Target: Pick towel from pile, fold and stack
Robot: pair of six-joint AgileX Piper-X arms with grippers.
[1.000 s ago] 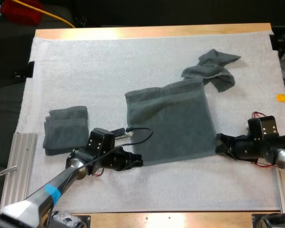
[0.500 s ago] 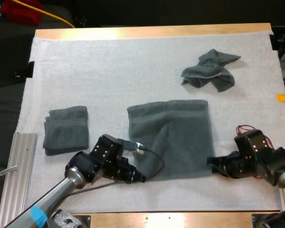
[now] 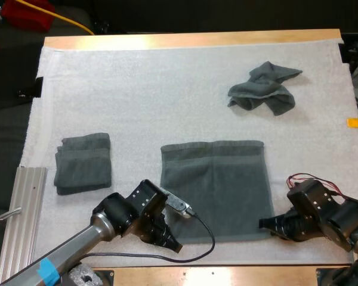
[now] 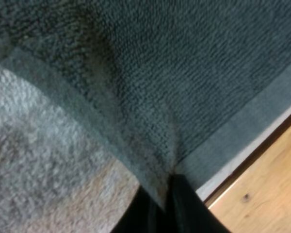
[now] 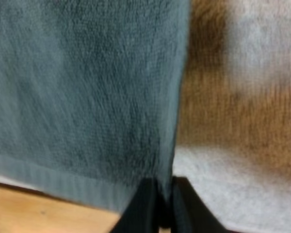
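Note:
A dark grey-green towel [image 3: 218, 187] lies spread flat near the mat's front edge. My left gripper [image 3: 172, 243] is shut on its near left corner, and the left wrist view has that corner of the towel [image 4: 150, 107] pinched between the fingers [image 4: 184, 208]. My right gripper [image 3: 266, 225] is shut on the near right corner; the towel's edge [image 5: 87, 97] runs down into its fingers [image 5: 145, 204]. A crumpled towel [image 3: 264, 88] lies at the far right. A folded stack [image 3: 83, 162] rests at the left.
A metal rail [image 3: 21, 214] runs along the mat's left front side. The wooden table edge [image 3: 227, 275] is just in front of both grippers. The white mat [image 3: 167, 83] spreads between the towels.
Both grippers have pulled the towel toward the front edge. It has come away from the crumpled towel and now lies flatter and squarer.

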